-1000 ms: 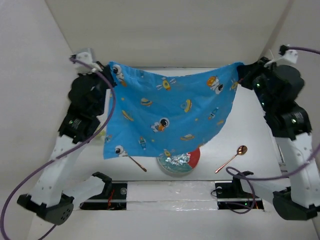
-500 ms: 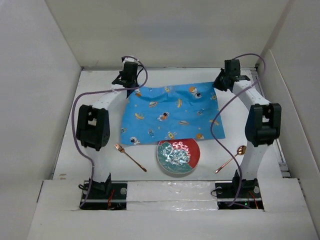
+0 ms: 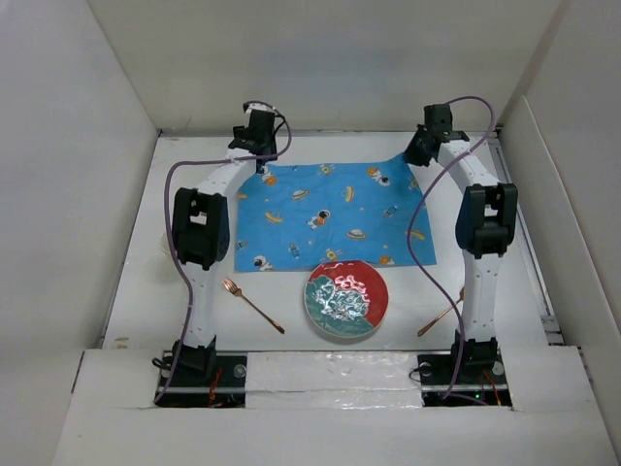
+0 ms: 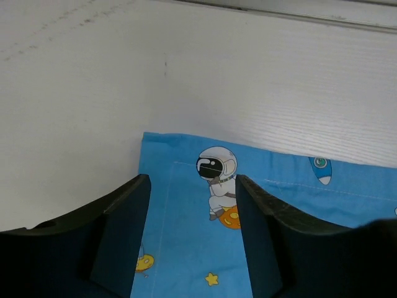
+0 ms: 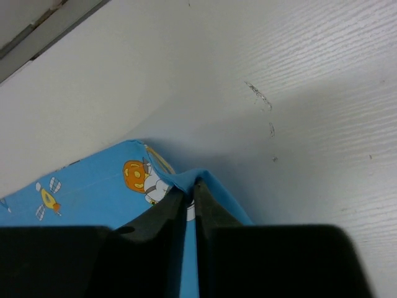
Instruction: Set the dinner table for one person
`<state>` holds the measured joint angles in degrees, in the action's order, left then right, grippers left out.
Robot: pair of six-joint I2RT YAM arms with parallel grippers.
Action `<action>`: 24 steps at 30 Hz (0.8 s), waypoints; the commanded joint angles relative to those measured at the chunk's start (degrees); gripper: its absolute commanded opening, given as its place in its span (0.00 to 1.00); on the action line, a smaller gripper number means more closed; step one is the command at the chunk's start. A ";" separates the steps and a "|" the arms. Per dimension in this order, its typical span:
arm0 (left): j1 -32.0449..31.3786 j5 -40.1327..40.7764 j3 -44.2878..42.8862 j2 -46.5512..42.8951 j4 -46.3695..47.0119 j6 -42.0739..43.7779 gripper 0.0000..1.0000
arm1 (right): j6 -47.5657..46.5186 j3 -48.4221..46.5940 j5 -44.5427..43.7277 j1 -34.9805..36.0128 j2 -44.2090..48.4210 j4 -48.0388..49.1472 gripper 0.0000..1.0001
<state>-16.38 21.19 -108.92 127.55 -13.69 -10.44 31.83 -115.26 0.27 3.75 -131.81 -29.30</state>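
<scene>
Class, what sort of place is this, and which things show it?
Probably a robot lab's test cell staged for dining: white panels wall in the table, a left arm and right arm are bolted at its edge, and a placemat, plate and fork lie on it.

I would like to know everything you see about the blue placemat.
The placemat is thin blue cloth with stitched hems, printed with astronauts, planets and rockets. It lies nearly flat on the dinner table. The right gripper pinches its far right corner, which is raised; the left gripper stands open over the far left corner. The plate meets its near edge.
</scene>
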 commanded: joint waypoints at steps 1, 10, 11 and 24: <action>0.39 2.19 -1.91 -4.14 -1.07 -0.37 0.56 | -0.90 -5.14 1.48 -0.06 0.67 -1.28 0.22; -1.53 -9.04 12.02 -20.39 -2.66 -4.05 0.53 | -0.20 7.61 5.17 -0.58 17.23 -1.21 0.26; -2.59 -10.80 14.94 -22.23 -1.70 -4.33 0.52 | 0.94 12.82 6.05 -0.58 20.51 0.63 0.10; -9.27 -39.21 49.41 -45.00 0.08 -10.67 0.02 | 5.43 70.58 16.77 10.57 61.21 6.81 0.19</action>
<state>-24.67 -11.20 -62.22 87.46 -12.82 -20.95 35.83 -49.60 14.11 12.19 -74.46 -21.71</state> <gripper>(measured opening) 0.025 0.183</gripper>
